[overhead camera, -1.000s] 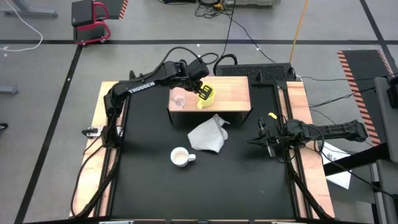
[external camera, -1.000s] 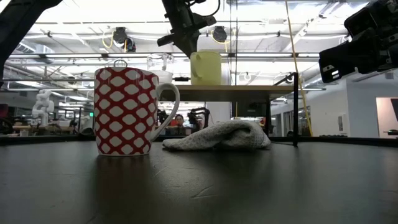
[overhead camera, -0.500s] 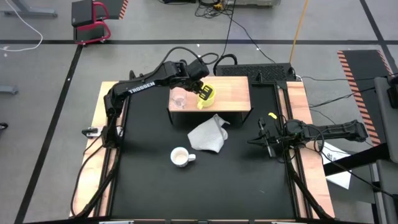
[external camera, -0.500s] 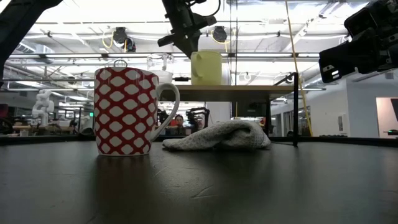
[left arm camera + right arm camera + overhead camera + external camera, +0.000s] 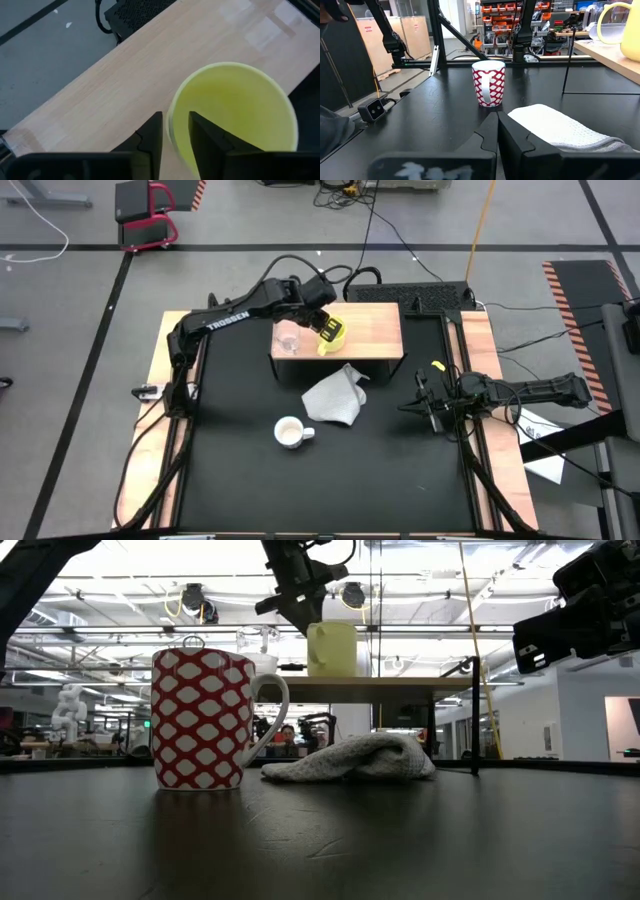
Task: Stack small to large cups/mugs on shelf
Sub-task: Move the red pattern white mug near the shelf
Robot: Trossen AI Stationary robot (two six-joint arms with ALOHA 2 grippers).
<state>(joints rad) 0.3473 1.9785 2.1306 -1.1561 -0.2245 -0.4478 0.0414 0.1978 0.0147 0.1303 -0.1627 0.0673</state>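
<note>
One black tabletop (image 5: pixel 250 480) with light wood side rails is seen, set on a grey floor marked with dark tape lines. Three cups, one cloth, one shelf and two arms are counted.

Nearest, at about 7 o'clock from the table centre, the white patterned mug (image 5: pixel 289 432) is stood upright on the black top, red and white in the low view (image 5: pixel 202 720). Just beyond it, near the centre, the grey-white cloth (image 5: pixel 333 400) is lain crumpled, apart from the mug.

At 3 o'clock the right gripper (image 5: pixel 422 406) is held low by the table's edge, jaws together, nothing held.

At 12 o'clock the shelf (image 5: pixel 375 330) is stood, light wood top on dark sides. Two cups are placed on it: the tiny clear glass cup (image 5: pixel 288 340) towards its 9 o'clock end, and the yellow cup (image 5: pixel 333 335) upright just beside it.

The left gripper (image 5: pixel 325 328) is positioned at the yellow cup's rim. In the left wrist view its fingers (image 5: pixel 152 135) are seen slightly apart, astride the cup wall.

Farther off, a red stand (image 5: pixel 148 215) and cables are seen on the floor. A hall with ceiling lights is shown behind in the low view.
</note>
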